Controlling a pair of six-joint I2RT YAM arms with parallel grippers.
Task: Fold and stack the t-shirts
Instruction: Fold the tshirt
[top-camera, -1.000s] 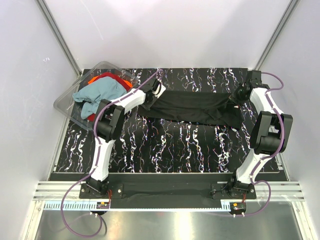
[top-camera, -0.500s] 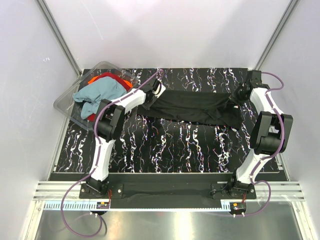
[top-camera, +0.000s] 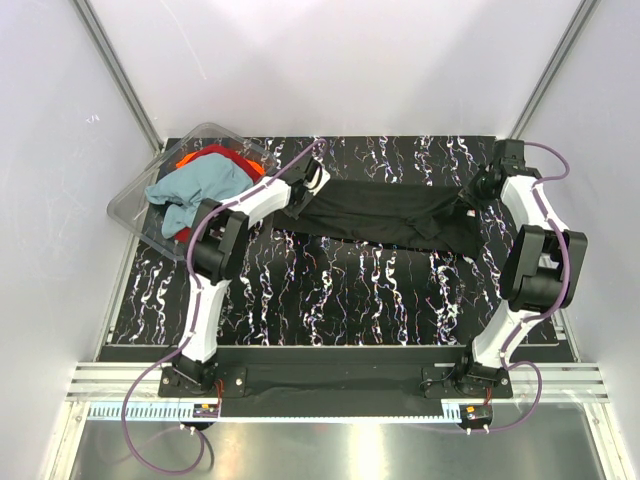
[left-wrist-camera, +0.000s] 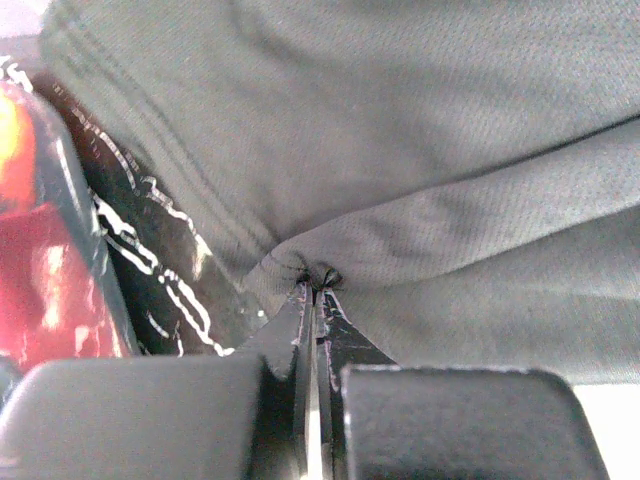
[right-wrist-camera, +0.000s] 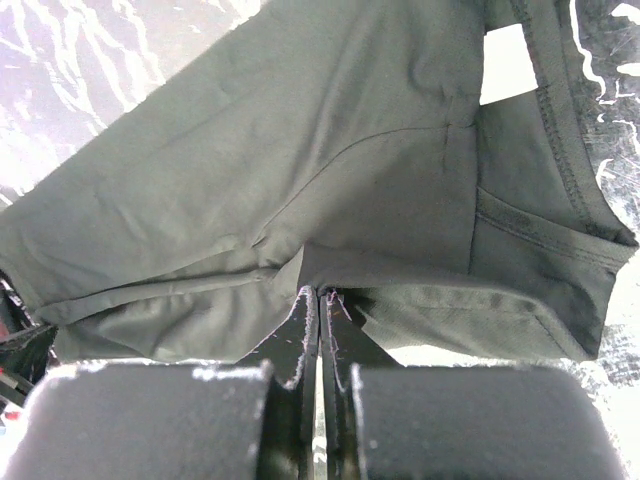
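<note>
Plain black, no print, for the black t-shirt (top-camera: 385, 215) just past centre toward 12 o'clock; greyer, with a fine weave, up close in both wrist views. Dusty, unpatterned blue-green for the teal-blue t-shirt (top-camera: 200, 185) at 10 o'clock, with the red-orange t-shirt (top-camera: 218, 155) bright against it. Clear and colourless for the tub (top-camera: 128, 205) there. Black with white marble veining for the table top (top-camera: 340, 290). White with black joints for the arms (top-camera: 205, 305); purple for the cables (top-camera: 123, 425). Pale grey-white for the walls (top-camera: 330, 60).

- The red-orange cloth t-shirt (top-camera: 222, 154) is mostly hidden under the dusty teal-blue cloth t-shirt (top-camera: 200, 185).
- The plain black cloth t-shirt (left-wrist-camera: 400, 150) runs past the edges of both wrist views.
</note>
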